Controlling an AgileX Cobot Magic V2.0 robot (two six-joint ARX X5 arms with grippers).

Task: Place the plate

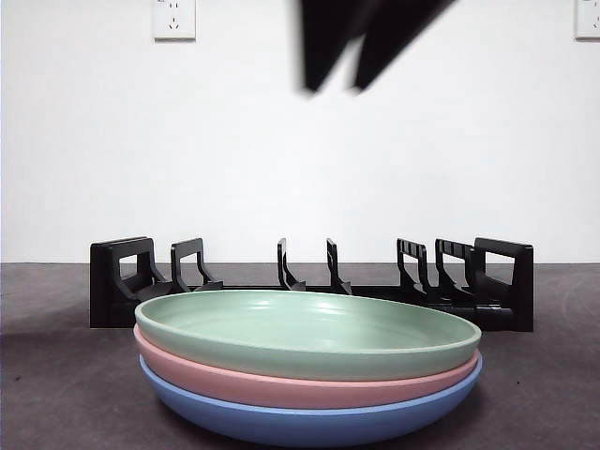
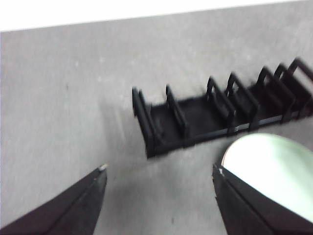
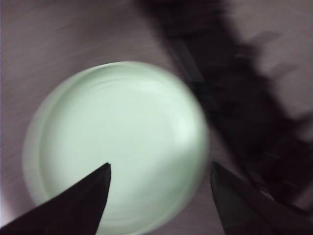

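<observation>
Three plates are stacked at the front of the table: a green plate [image 1: 309, 333] on top, a pink plate [image 1: 281, 382] under it and a blue plate [image 1: 309, 422] at the bottom. A black slotted dish rack [image 1: 122, 281] stands behind the stack, with nothing in its slots. My right gripper [image 3: 159, 166] is open and empty, high above the green plate [image 3: 117, 142]; it shows as two dark jaws at the top of the front view [image 1: 337, 86]. My left gripper [image 2: 159, 169] is open and empty, above the table near the rack's end [image 2: 195, 117] and the green plate's edge [image 2: 274, 161].
A white wall stands behind the table with a socket [image 1: 174, 19] at the upper left. Grey tabletop [image 2: 63, 112] lies beside the rack. In the right wrist view the rack [image 3: 234, 98] is blurred beside the plate.
</observation>
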